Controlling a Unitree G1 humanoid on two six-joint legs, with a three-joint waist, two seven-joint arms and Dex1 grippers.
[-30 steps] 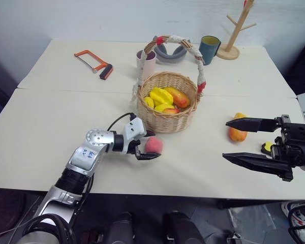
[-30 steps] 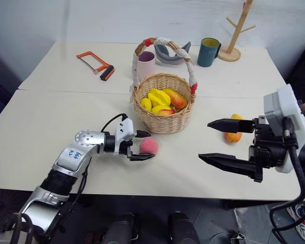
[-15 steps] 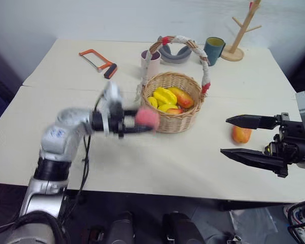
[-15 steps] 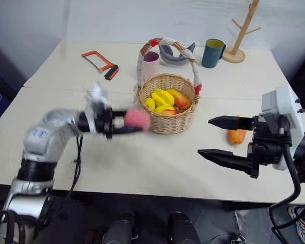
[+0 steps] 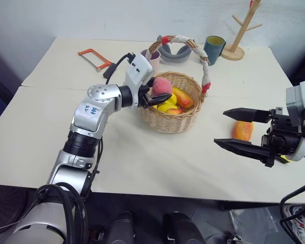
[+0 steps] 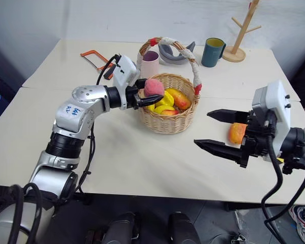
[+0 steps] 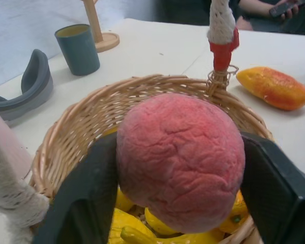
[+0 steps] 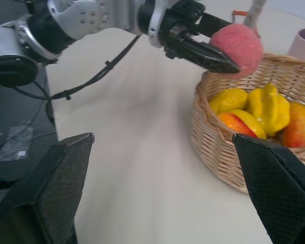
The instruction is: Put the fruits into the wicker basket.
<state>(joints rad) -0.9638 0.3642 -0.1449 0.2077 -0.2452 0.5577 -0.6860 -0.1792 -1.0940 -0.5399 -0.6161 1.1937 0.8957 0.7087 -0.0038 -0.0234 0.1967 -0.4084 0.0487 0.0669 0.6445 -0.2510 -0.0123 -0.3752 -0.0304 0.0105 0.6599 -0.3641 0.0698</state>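
Centre frame, the left gripper (image 5: 155, 95) clamps the peach (image 5: 161, 86) above the wicker basket (image 5: 168, 121), unreleased, while the mango (image 5: 242, 130) waits on the counter (image 5: 142, 157) by the wide-open, empty right gripper (image 5: 233, 129).

A: Illumination is bright, even and diffuse, apparently from overhead; the table (image 5: 157, 152) shows soft, short shadows and no glare.

B: Head views are sharp, without motion blur. In the left wrist view the peach (image 7: 180, 157) is crisp; the background softens slightly
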